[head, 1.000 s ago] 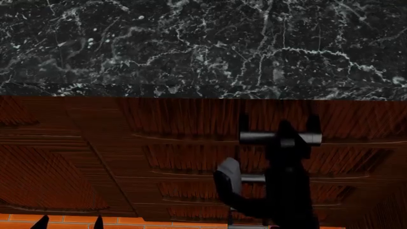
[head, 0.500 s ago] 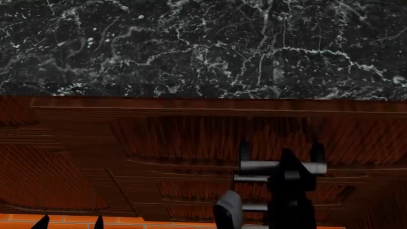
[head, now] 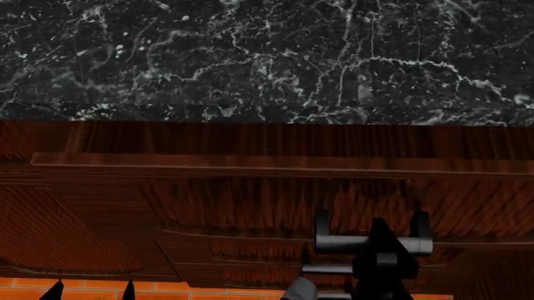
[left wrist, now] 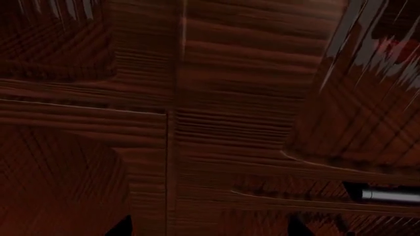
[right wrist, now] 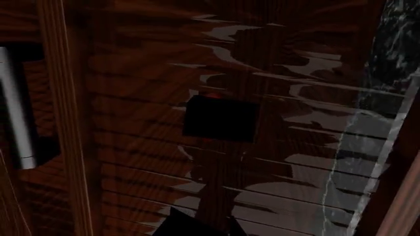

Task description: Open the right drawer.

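The right drawer (head: 250, 200) is a wide reddish-brown front with a silver bar handle (head: 334, 244) on two black posts. It stands pulled out from under the marble counter, and its top edge (head: 250, 161) shows. My right gripper (head: 381, 251) is black and shut over the handle's middle. In the right wrist view I see the wood front (right wrist: 131, 147) and a black post (right wrist: 220, 120); a silver bar shows along the left edge. My left gripper (head: 92, 292) is open and empty at the lower left, facing wood panels in the left wrist view (left wrist: 208, 228).
A black marble countertop (head: 267, 56) fills the top of the head view. A lower drawer's silver handle (head: 326, 269) sits below the gripped one and also shows in the left wrist view (left wrist: 390, 195). More wood cabinet fronts (head: 50, 225) lie to the left above the orange tiled floor (head: 209, 292).
The right drawer has slid out toward me. Its handle and my right gripper have moved down the head view together. The left gripper has stayed put.
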You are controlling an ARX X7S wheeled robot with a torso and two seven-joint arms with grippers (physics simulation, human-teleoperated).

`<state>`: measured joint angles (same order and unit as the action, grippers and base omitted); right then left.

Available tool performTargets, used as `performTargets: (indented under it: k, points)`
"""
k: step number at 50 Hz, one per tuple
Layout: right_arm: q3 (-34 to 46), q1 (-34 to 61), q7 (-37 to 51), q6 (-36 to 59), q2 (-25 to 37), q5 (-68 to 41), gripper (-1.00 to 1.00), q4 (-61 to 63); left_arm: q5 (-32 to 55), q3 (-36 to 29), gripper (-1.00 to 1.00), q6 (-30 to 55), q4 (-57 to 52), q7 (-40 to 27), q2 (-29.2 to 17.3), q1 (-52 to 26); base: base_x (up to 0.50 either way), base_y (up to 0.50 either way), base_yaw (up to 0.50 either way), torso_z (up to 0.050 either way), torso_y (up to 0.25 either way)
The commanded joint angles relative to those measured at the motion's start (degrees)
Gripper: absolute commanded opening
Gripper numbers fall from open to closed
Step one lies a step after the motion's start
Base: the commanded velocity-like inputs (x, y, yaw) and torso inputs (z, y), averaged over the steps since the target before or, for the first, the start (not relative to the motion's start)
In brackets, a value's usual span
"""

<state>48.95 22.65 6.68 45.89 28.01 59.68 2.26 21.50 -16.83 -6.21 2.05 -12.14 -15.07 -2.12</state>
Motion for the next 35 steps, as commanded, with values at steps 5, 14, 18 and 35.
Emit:
performTargets:
  k: [5, 14, 18, 35]
  points:
    - [3.39, -1.57, 1.63, 0.59, -1.02, 5.23, -1.0, 3.41, 0.14, -0.33, 1.0, -0.25, 0.29, -0.17, -0.12, -0.05, -0.25, 0.0, 0.0, 0.0, 0.0]
    - [3.43, -1.24, 1.29, 0.39, -0.8, 5.32, -1.0, 3.66, 0.18, -0.54, 1.0, -0.4, 0.68, -0.16, -0.22, -0.25, -0.27, 0.0, 0.0, 0.0, 0.001]
    - [3.41, -1.09, 1.33, 0.34, -0.85, 5.24, -1.0, 3.12, 0.39, -0.56, 1.0, -0.21, 0.4, -0.3, -0.31, -0.24, -0.27, 0.0, 0.0, 0.004, 0.0]
    - [3.49, -0.93, 0.8, 0.38, -0.88, 5.37, -1.0, 3.2, 0.87, -0.7, 1.0, -0.59, 0.38, -0.42, -0.48, -0.19, -0.24, 0.0, 0.0, 0.0, 0.001]
